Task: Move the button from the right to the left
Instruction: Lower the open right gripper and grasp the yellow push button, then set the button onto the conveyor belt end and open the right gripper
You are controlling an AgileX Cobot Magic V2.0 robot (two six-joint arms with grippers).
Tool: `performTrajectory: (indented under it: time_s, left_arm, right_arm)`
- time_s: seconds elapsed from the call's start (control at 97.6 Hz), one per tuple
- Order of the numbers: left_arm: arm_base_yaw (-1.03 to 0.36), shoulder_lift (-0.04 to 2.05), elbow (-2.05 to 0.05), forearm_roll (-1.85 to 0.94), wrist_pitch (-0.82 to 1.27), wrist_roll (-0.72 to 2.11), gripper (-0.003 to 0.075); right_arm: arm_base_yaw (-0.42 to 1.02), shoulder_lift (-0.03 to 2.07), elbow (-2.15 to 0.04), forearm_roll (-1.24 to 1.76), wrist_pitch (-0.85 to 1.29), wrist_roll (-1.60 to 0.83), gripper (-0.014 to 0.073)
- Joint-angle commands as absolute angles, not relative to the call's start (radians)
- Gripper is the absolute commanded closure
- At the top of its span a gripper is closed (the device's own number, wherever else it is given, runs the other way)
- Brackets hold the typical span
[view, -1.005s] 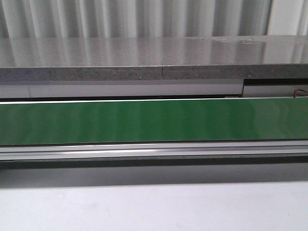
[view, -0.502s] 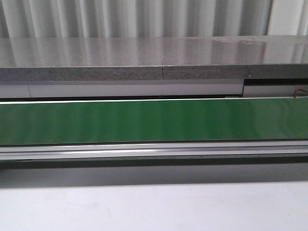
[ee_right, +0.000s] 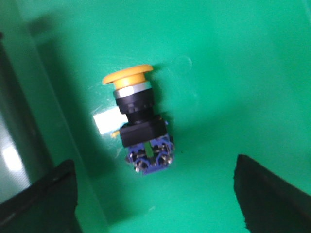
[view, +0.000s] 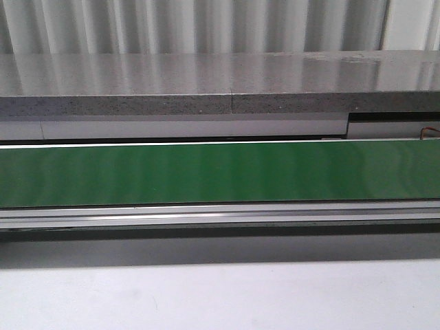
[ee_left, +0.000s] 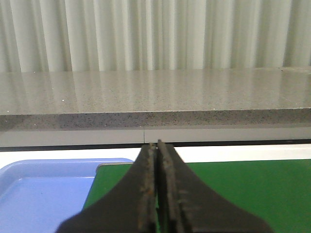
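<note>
The button [ee_right: 137, 124] lies on its side on the green belt [ee_right: 233, 73], between the spread fingers of the released right end effector [ee_right: 155, 194]. The left end effector [ee_left: 157, 194] is clenched, empty, beside a blue tray [ee_left: 39, 194].

A belt [view: 220, 172] runs from left to right across the front view, with a rail [view: 220, 214] along its near edge and a bare tabletop [view: 220, 295] nearer still. Behind the belt a stone counter [view: 220, 86] stands higher, and a curtain [view: 192, 24] hangs behind that. In the left wrist view the left gripper [ee_left: 156, 184] sits over the belt's end, its fingers pressed together, with a tray [ee_left: 43, 194] beside the belt. In the right wrist view the button [ee_right: 137, 119] lies on its side on the belt, between the wide-apart fingers [ee_right: 41, 199] of the right gripper [ee_right: 155, 201] and touching neither.
</note>
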State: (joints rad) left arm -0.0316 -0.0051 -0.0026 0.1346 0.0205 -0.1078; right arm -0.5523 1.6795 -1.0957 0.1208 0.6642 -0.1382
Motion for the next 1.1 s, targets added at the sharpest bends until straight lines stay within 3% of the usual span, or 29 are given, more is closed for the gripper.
performTrajectory:
  time_s: [0.0, 0.492, 0.615, 0.625, 0.646, 0.779, 1.087]
  left_arm:
    - [-0.028, -0.038, 0.022, 0.134, -0.06, -0.119, 0.074]
    - [-0.028, -0.038, 0.022, 0.134, -0.06, -0.119, 0.074]
    - [-0.028, -0.038, 0.022, 0.134, -0.06, -0.119, 0.074]
    - [-0.028, -0.038, 0.022, 0.134, -0.06, -0.119, 0.074]
    - [-0.028, -0.038, 0.022, 0.134, -0.06, -0.119, 0.074]
    - [-0.028, -0.038, 0.022, 0.134, -0.06, -0.119, 0.074]
    - [-0.028, -0.038, 0.022, 0.134, -0.06, -0.119, 0.074]
  right_arm:
    - [-0.56, 1.678, -1.127, 0.133, 0.601, -0.158, -0.0049]
    - [-0.56, 1.808, -1.138, 0.16, 0.497, -0.2, -0.0039]
    - [-0.56, 1.84, -1.163, 0.166, 0.518, -0.2, 0.0038]
    - [-0.461, 1.596, -1.218, 0.249, 0.681, -0.2, 0.0342]
    - [-0.394, 1.598, -1.217, 0.249, 0.707, -0.2, 0.0342]
    - [-0.33, 1.598, -1.212, 0.249, 0.711, -0.19, 0.0342]
    - [-0.283, 1.604, -1.169, 0.266, 0.699, -0.176, 0.0342]
